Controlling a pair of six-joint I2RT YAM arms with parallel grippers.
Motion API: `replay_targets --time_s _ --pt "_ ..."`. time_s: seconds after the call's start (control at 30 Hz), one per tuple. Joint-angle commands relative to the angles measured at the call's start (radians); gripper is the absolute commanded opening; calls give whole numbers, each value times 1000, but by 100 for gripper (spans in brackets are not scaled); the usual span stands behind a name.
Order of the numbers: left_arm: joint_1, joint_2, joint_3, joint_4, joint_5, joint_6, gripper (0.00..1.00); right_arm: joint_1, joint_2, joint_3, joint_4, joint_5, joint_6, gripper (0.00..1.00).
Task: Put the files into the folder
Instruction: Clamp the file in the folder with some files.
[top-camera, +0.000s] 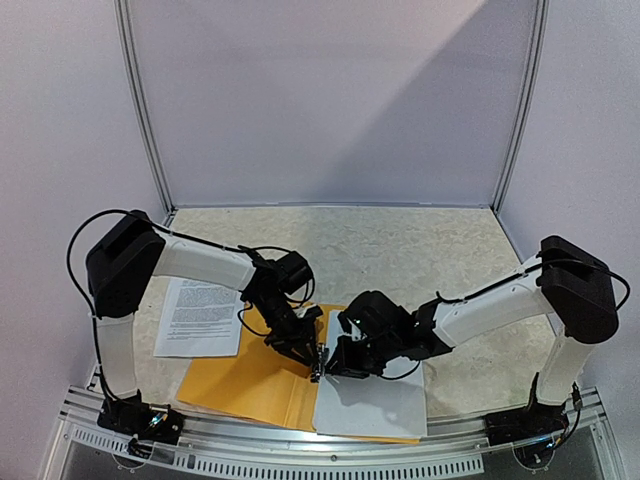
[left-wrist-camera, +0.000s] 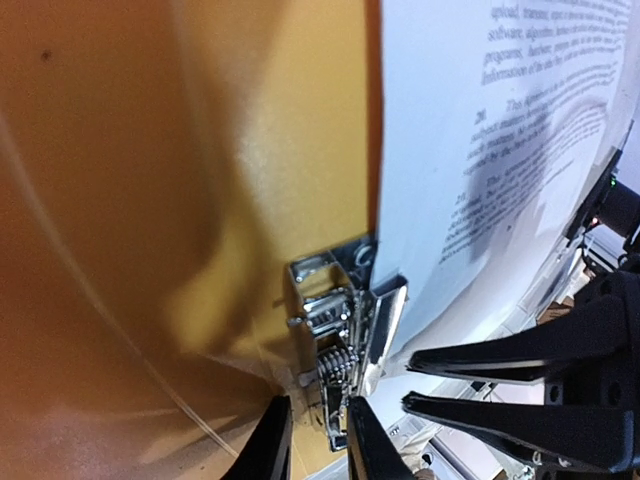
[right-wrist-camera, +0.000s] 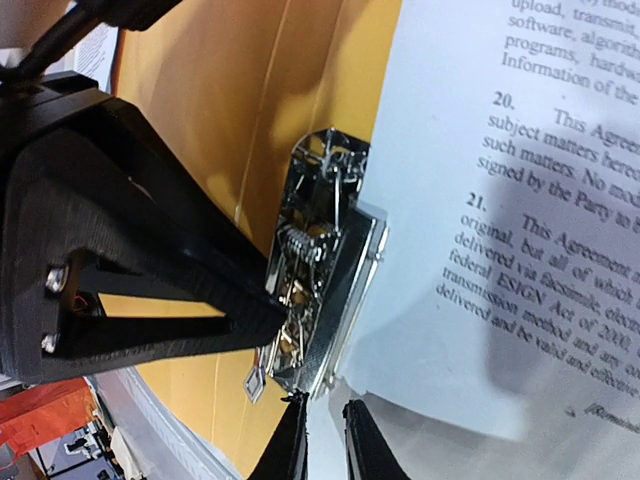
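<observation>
Clipping step: my left gripper (left-wrist-camera: 316, 432), narrow, straddles the metal clip (left-wrist-camera: 335, 310) of the orange-yellow plastic folder (left-wrist-camera: 150, 200) — grip unclear; right gripper (right-wrist-camera: 322, 432) narrow, empty — next, white printed sheet (right-wrist-camera: 520, 250) under.

The folder (top-camera: 245, 385) lay open at the near edge of the surface (top-camera: 400, 250). One sheet (top-camera: 375, 405) lay on its right half, left edge at the central clip (top-camera: 318, 365). A second sheet (top-camera: 200, 315) lay on the surface just behind the folder's left half.
</observation>
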Motion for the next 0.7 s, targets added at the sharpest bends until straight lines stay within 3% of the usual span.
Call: replay_targets --time_s 0.0,0.17,0.47,0.57,0.67 --pt "22 24 15 -70 -114 -15 23 -7 -55 4 -35 38 -31 15" --pt "22 0 65 -56 -65 -28 26 -14 -102 7 -135 86 -46 15" --pt "24 -48 185 -62 25 -9 30 -63 -243 39 -540 296 -22 17" --pt "45 -69 245 -95 56 78 33 -64 -283 126 -664 360 -56 20" --pt "86 -82 366 -251 5 289 39 -49 -223 262 -763 366 -107 27"
